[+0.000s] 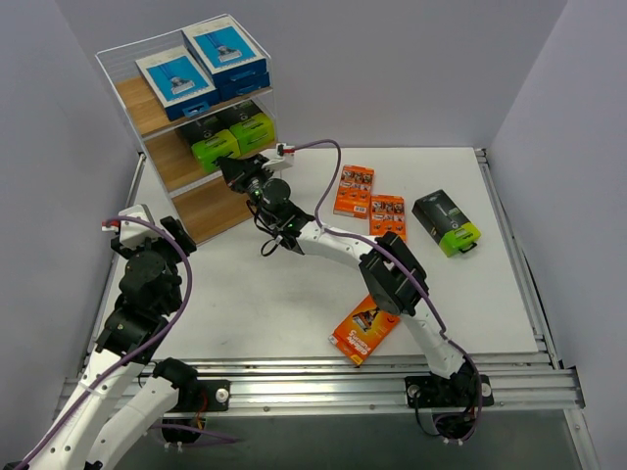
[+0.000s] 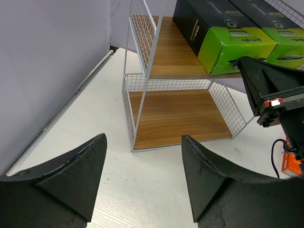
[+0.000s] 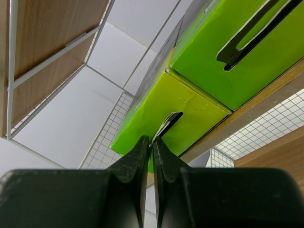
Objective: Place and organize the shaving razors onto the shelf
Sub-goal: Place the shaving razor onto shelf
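- near orange pack [image 1: 353, 343]: far end under my right arm; print too small to read.
- green packs [image 3: 228, 61]: both cut by the right wrist view's edges; far ends out of sight there.
- shelf [image 1: 162, 117]: right front corner partly behind my right gripper [image 1: 229, 168] from above.
- my left fingers [image 2: 71, 180]: bases cut by the bottom edge.
- my left arm: runs off the top view's lower corner.
- right gripper against the green packs, touching or not: cannot tell.

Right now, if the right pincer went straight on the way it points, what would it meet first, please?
The lime-green end of the nearer razor pack on the shelf's middle board; the shut right pincer sits at its hang slot, contact unclear.
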`<state>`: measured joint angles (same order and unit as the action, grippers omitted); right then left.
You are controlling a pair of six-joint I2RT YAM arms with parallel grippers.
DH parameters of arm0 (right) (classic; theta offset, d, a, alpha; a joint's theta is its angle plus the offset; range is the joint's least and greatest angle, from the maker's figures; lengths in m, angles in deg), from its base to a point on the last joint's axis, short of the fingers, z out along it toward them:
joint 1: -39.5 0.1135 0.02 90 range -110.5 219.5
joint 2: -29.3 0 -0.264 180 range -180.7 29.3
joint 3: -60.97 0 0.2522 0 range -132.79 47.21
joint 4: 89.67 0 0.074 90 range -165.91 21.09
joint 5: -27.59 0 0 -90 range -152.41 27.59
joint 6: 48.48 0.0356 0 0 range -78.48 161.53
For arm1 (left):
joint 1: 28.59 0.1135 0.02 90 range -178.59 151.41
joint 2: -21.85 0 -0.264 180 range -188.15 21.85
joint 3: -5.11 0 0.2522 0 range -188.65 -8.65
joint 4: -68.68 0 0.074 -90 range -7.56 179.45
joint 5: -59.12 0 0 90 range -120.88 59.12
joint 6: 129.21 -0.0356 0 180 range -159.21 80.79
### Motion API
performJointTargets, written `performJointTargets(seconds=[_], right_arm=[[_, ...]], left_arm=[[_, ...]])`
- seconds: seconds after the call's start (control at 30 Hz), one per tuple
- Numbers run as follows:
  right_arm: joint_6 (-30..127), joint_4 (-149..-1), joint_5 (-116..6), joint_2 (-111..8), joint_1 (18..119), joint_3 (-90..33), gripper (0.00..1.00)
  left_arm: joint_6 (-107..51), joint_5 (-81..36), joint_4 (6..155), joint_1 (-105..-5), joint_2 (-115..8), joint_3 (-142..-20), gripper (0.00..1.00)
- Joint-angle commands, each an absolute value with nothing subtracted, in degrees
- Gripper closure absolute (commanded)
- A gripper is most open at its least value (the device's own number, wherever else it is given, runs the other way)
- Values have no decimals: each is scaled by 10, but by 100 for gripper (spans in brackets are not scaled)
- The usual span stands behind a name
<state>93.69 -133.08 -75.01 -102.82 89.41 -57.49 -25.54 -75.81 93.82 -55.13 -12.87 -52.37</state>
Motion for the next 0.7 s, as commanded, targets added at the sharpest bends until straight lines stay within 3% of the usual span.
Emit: performJointTargets(seconds=[0.0,0.07,0.3,0.67], right_arm=[[943,-1369,-758,-1026,885,-602,94],[944,-1368,-759,-1019,884,-598,92],[945,-1380,-763,-990,884,-554,72],[930,-1398,-772,-944,887,-496,55]], left_arm=[[-263,-754,919,-553,-128,-525,27],[-262,-753,919,-553,-128,-525,27],[-262,-753,920,-553,-127,-525,27],[-266,-755,920,-552,-129,-528,27]])
